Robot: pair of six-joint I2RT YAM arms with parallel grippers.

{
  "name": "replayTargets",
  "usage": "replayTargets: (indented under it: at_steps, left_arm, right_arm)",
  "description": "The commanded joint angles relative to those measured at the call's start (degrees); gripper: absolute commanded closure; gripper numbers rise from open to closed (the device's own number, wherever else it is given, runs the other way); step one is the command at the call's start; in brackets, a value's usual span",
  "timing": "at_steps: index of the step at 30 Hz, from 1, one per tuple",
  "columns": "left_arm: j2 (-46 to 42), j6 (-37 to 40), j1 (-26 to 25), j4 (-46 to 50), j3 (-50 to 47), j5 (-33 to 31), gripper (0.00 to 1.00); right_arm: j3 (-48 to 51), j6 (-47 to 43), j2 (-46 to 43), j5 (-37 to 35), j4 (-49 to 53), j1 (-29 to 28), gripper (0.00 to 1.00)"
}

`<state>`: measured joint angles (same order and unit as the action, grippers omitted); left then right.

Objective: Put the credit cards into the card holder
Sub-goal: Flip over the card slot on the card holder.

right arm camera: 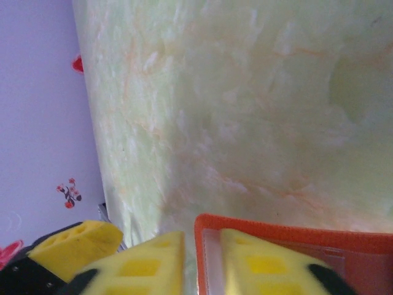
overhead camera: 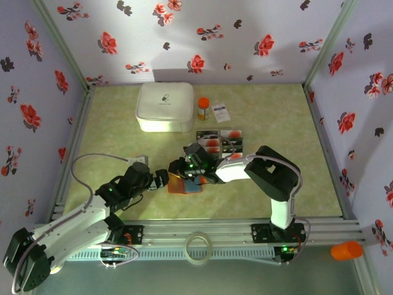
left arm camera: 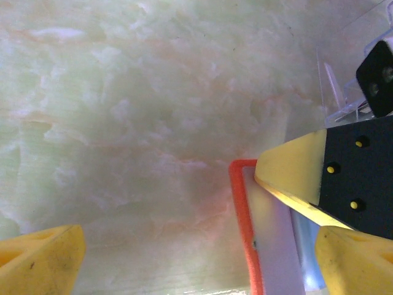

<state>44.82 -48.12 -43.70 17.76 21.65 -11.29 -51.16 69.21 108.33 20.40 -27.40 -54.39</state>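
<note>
The card holder [overhead camera: 184, 186] lies open on the green table, orange-red outside and light blue inside. Its orange rim [left arm camera: 242, 233] runs between my left gripper's wide-open fingers; that gripper [overhead camera: 164, 178] [left arm camera: 199, 239] sits just left of the holder. My right gripper [overhead camera: 183, 172] [right arm camera: 202, 236] hovers over the holder's left edge [right arm camera: 295, 236], its jaws close together, one fingertip [left arm camera: 295, 172] over the pale inner pocket. Whether the jaws pinch anything is unclear. The credit cards [overhead camera: 221, 141] lie in rows behind the holder.
A big white rounded box [overhead camera: 164, 106] stands at the back, with an orange-capped bottle [overhead camera: 203, 109] and a small label [overhead camera: 220, 112] beside it. A tape ring [overhead camera: 199, 247] rests on the front rail. Flowered walls enclose the table.
</note>
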Motion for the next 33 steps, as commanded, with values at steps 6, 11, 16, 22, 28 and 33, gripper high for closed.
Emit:
replayTargets:
  at_steps: [6, 11, 16, 22, 28, 33]
  left_arm:
    - [5.0, 0.5, -2.3, 0.6, 0.5, 0.5, 0.05]
    - [9.7, 1.7, -4.2, -1.1, 1.7, -0.3, 0.06]
    - [13.7, 2.1, -5.6, -2.5, 2.6, -1.5, 0.05]
    - [16.1, 1.3, -5.9, -3.0, 1.9, -3.2, 0.05]
    - [18.5, 0.2, -5.9, -3.0, 1.3, -4.3, 0.05]
    - [20.6, 0.2, -5.8, -3.8, 1.8, -5.4, 0.05]
  right_arm:
    - [1.5, 2.3, 1.4, -2.4, -1.7, 0.4, 0.95]
    - [1.9, 2.9, 1.9, -2.9, -2.6, 0.6, 0.95]
    - [1.9, 2.9, 1.7, -2.8, -2.9, 0.8, 0.96]
    - [2.4, 2.8, -0.5, -2.6, -3.3, 1.6, 0.95]
    - [1.4, -4.1, -8.5, -3.2, 6.4, 4.2, 0.81]
    - [-1.2, -14.8, -15.4, -5.4, 22.4, 7.4, 0.70]
